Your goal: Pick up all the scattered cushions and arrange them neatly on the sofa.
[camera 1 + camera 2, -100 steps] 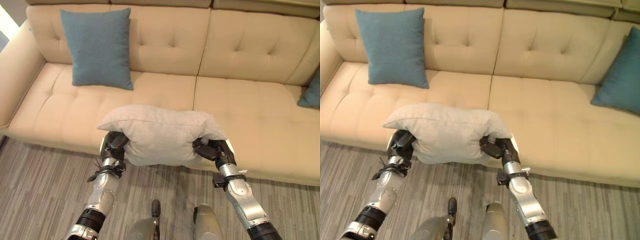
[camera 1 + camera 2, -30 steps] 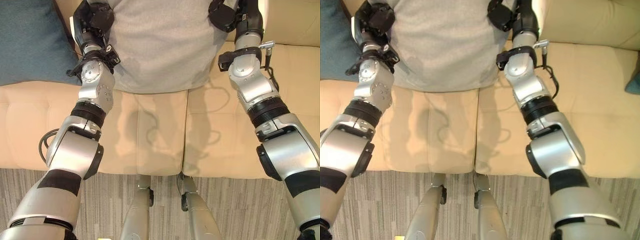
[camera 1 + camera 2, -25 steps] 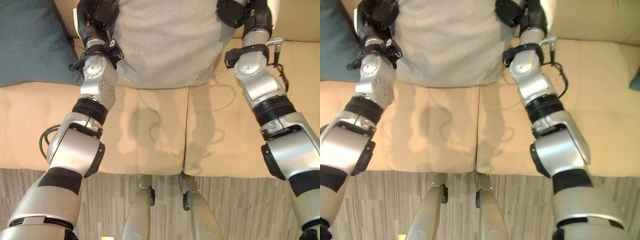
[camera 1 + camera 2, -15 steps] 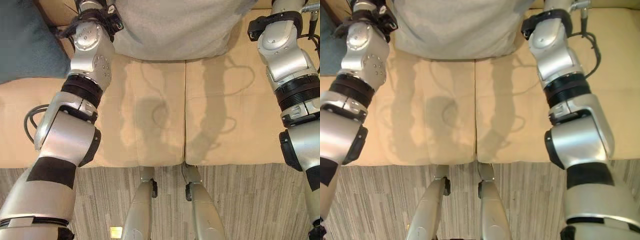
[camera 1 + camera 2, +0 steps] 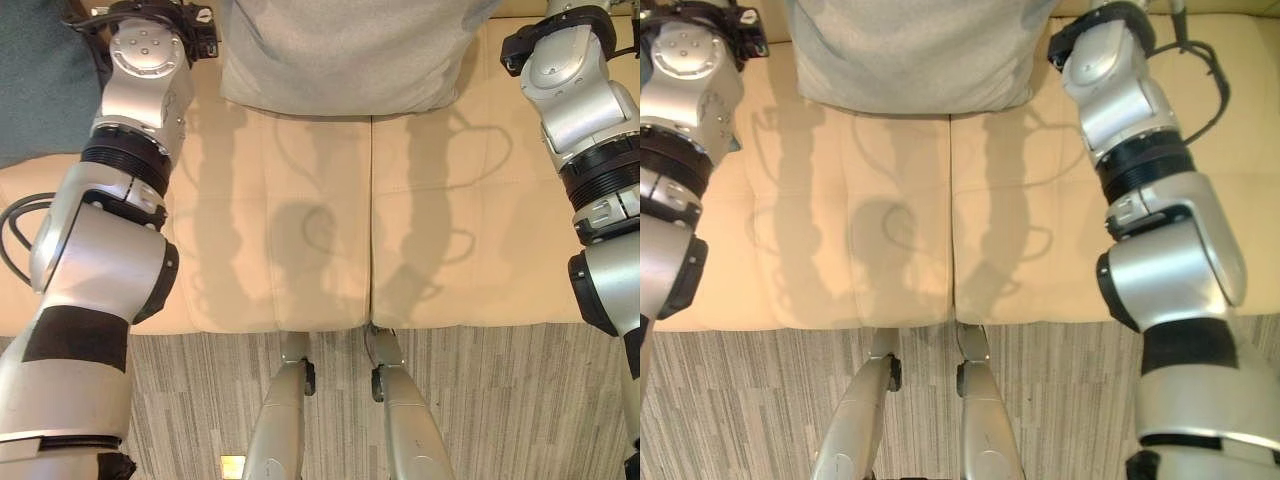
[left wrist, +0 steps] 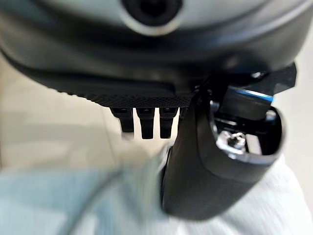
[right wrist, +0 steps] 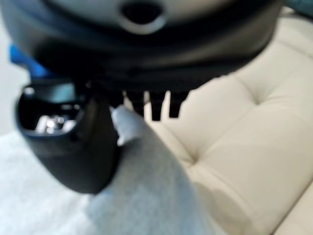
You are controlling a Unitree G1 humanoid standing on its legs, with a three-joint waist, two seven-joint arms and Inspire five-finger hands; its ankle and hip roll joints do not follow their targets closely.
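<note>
Left hand [image 6: 215,166] fingers [image 6: 142,122] and thumb open to release one end of the pale grey fabric cushion [image 5: 345,55]; right hand [image 7: 73,147] releases the other (no print legible). It rests on the beige tufted sofa [image 5: 300,230], beside a teal cushion [image 5: 40,90].

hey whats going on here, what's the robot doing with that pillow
The robot is placing a grey cushion on a beige sofa. Both arms reach forward over the seat. In the wrist views, the left hand and the right hand each have the thumb touching the cushion's fabric, letting go of it at either side. The cushion's lower edge rests on the seat. A blue cushion sits to its left.
</note>
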